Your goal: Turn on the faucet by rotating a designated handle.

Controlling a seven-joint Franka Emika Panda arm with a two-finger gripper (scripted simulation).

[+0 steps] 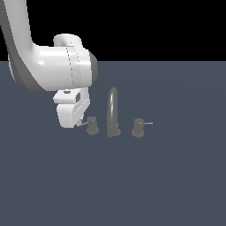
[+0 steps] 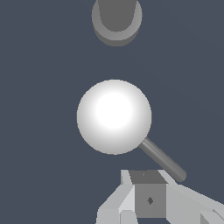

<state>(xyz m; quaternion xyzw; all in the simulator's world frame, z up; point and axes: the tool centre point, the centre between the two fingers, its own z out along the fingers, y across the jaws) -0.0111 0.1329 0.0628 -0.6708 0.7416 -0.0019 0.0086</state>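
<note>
I count one faucet (image 1: 113, 112) on the dark blue-grey surface (image 1: 167, 176), made of three separate pieces in a row: one tall arched spout (image 1: 113, 106) in the middle and two small knobs, one on each side. The handle (image 1: 92, 125) is the knob on the exterior view's left of the spout; the twin knob (image 1: 138, 127) sits on the exterior view's right, with its thin rod sticking out to the right. Each knob has one rod, so two rods total. One arm (image 1: 48, 66) in view, white with grey joints, coming down from the upper left of the exterior view. One tool (image 1: 80, 123), low over the surface and just beside the handle on its left side. In the wrist view the handle (image 2: 114, 117) shows from above as one bright round cap with its lever rod (image 2: 162, 160) running out toward the tool (image 2: 148, 197); the rod's end lies right at the tool's grey fingertip block, but I can't tell if they touch. One other round grey base (image 2: 116, 22) shows farther out in the wrist view, probably the spout's foot. Tool opening: can't tell from either view, fingers mostly hidden. I see nothing held in it.
</note>
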